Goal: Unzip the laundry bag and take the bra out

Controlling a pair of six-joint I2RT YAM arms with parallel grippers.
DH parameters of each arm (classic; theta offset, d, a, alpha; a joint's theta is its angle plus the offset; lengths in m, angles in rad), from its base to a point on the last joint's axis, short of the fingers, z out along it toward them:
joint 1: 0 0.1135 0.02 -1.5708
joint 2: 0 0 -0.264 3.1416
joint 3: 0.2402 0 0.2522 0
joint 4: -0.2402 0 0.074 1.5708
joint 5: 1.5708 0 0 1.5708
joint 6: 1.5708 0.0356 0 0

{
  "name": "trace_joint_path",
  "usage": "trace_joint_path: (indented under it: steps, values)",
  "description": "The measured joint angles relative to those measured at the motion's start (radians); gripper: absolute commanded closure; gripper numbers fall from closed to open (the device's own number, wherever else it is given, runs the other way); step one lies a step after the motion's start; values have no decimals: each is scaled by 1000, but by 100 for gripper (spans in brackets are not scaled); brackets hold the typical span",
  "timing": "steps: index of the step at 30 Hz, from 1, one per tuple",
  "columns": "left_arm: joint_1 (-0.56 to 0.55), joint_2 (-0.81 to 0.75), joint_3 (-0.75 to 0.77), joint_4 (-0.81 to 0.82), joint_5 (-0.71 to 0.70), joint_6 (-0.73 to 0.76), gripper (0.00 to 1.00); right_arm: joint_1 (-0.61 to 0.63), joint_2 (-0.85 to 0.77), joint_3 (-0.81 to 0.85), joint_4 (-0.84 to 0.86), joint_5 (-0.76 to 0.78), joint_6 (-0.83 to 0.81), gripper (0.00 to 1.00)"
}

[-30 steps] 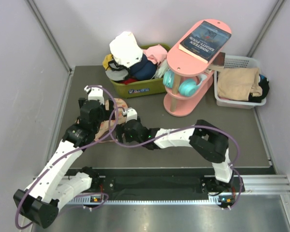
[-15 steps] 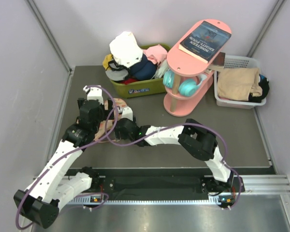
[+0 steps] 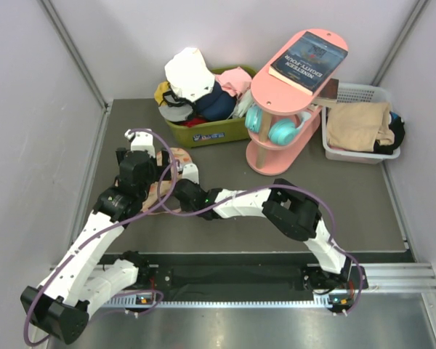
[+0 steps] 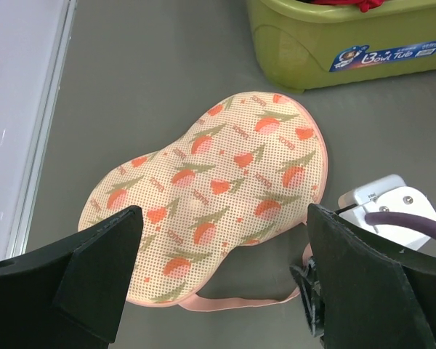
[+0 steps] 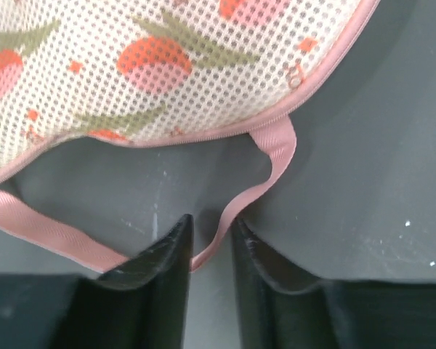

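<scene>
The laundry bag [image 4: 218, 182], peach mesh with orange prints and pink trim, lies zipped flat on the grey table, left of centre [image 3: 176, 156]. My left gripper [image 4: 221, 247] hovers over it, open wide, with a finger on each side and touching nothing. The bag's thin pink loop [image 5: 276, 160] trails from its near edge [image 4: 232, 298]. My right gripper [image 5: 211, 222] sits low at the table with the loop running up between its fingers. A narrow gap still shows between the jaws. In the top view it [image 3: 183, 190] is at the bag's near right side. The bra is hidden.
A green bin [image 3: 203, 131] of clothes stands just behind the bag [image 4: 349, 43]. A pink two-tier stand [image 3: 287, 109] with a book and teal headphones is at the back right. A white basket [image 3: 360, 127] holding tan cloth is beside it. Walls close in on both sides.
My right arm has reached further left toward the bag's near edge, and its jaws have narrowed around the pink loop. The left arm and bag have not moved.
</scene>
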Motion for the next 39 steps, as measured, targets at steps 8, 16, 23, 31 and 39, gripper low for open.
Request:
trace_joint_path:
  steps: [8,16,23,31,39]
  values:
    - [0,-4,-3,-1,0,0,1,-21,0,-9,3,-44,20,100]
    - [-2,-4,-3,2,1,0,1,-76,-152,-201,-13,-68,15,100]
    - [-2,-2,-3,2,5,0,1,-160,-406,-447,-100,2,-2,100]
    - [-2,56,-3,2,66,-2,1,-266,-597,-629,-174,90,-22,96]
    - [-2,132,1,-22,190,-110,1,-292,-649,-643,-219,91,-66,38]
